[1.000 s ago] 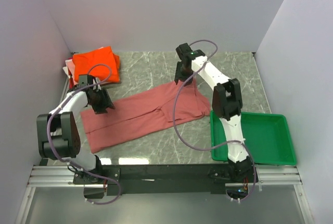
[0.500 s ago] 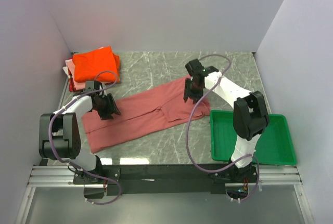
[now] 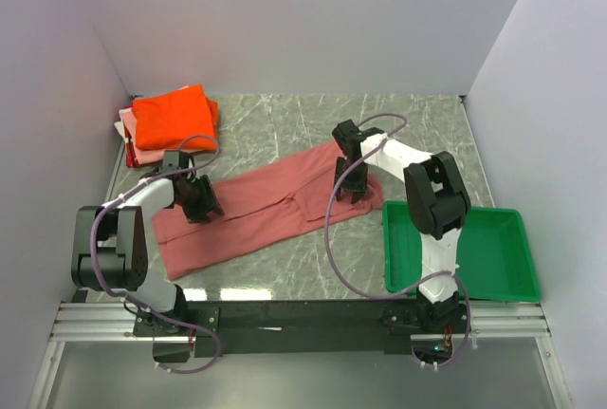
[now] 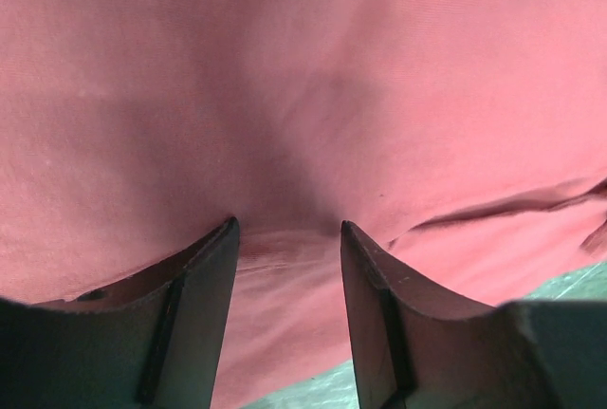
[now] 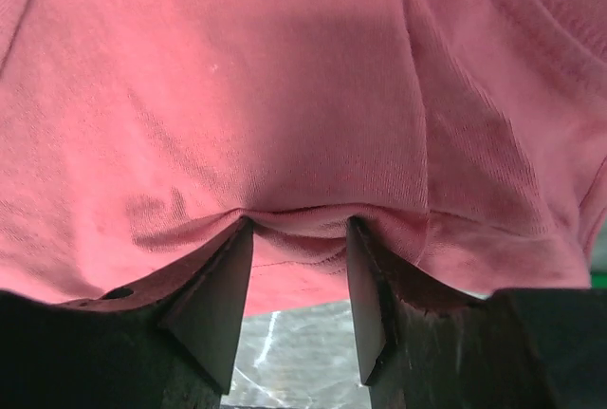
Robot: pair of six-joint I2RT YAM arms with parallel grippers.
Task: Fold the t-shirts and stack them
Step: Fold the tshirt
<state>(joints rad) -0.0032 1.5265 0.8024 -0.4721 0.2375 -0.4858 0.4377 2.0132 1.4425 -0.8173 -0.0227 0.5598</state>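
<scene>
Stack begun; long brick-red cotton t-shirt [image 3: 270,205] half-folded.
You see it right of the folded orange t-shirt [image 3: 174,117]; left claw [image 4: 287,238] and right claw [image 5: 299,231] are each part open over it, pinching nothing.

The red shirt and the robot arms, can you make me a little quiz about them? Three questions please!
1. True or false: the red shirt is already folded on the pile.
2. What colour is the top tee on the pile in the far left corner? A blue, B orange, C green.
3. Fill in: the tray beside the right arm is ____ in colour.

Key
1. False: it lies spread on the table, with the left end effector and right end effector each part open over it, no cloth gripped.
2. B.
3. Green.
</scene>
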